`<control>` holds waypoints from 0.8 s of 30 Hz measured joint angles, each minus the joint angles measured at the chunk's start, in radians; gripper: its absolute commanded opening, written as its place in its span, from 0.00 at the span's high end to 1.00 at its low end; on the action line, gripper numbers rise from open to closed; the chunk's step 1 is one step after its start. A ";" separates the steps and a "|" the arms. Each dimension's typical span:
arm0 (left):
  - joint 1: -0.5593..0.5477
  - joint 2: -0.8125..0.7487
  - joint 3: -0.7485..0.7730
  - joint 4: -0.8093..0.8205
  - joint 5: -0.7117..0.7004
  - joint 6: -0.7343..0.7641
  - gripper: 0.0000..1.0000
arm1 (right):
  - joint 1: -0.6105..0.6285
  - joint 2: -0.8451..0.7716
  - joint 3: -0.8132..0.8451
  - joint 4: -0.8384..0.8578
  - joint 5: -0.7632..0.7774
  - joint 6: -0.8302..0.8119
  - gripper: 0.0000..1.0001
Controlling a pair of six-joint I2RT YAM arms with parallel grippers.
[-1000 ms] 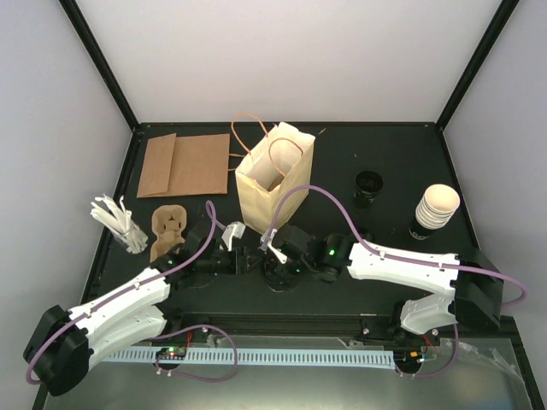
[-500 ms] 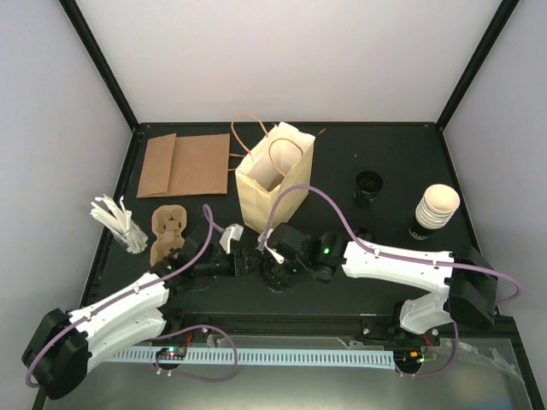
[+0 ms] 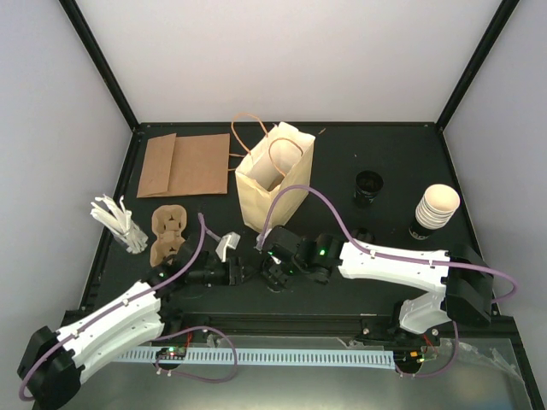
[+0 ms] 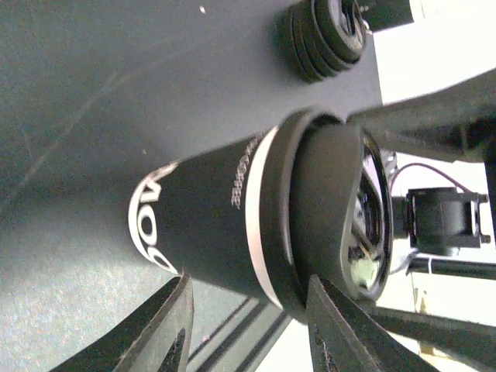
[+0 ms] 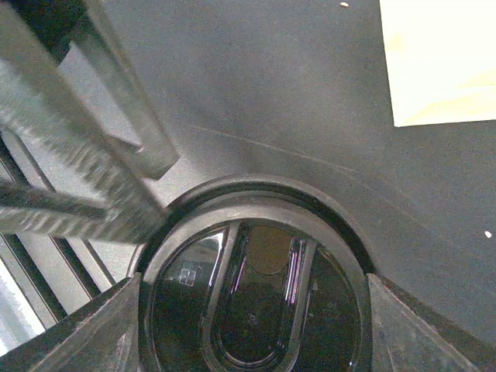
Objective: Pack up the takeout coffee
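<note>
Currently — takeout coffee [image 4: 209, 225]: a dark-sleeved cup with a black lid, mid-tabletop [image 3: 359, 145] between the two arms, just in front of the paper bag [image 3: 256, 201].
Long axis: upright, with the lid facing straight up into the right wrist camera. I cannot tell whether its base rests on the tabletop or hangs just clear.
Right end effector [image 5: 253, 280]: directly above the cup, fingers spread wide and pressed against opposite sides at the lid rim. I judge this a clamp on the cup.
Left end effector [image 4: 249, 283]: level with the cup on its left side, fingers apart, tips at the lid rim, gripping nothing.
Nearer arm: both are at the cup, but the right one has the hold, so the carry looks like its job.
Direction to target: the bag mouth lies away from the arm bases and higher than the lid, so the move is likely up, then away, then down.
Edges: the bag's front wall stands between cup and mouth. Its loop handles arch over the opening, and the right arm's cable curves in front of that wall.
Open room: bare tabletop to the right, with the black lids [image 3: 368, 184] and stacked cups [image 3: 437, 207] well apart. The cup carrier [image 3: 168, 231] sits near the left arm.
Risk: the left fingers at the rim could catch the lid on a lift unless they back off.
</note>
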 measured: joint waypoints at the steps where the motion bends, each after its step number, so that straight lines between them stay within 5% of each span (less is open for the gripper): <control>1: -0.002 -0.014 -0.002 -0.016 0.015 -0.010 0.56 | 0.000 0.000 0.000 0.002 0.001 0.004 0.42; 24: -0.014 -0.133 -0.069 0.029 0.087 -0.108 0.52 | 0.000 -0.005 -0.013 0.018 0.003 0.014 0.43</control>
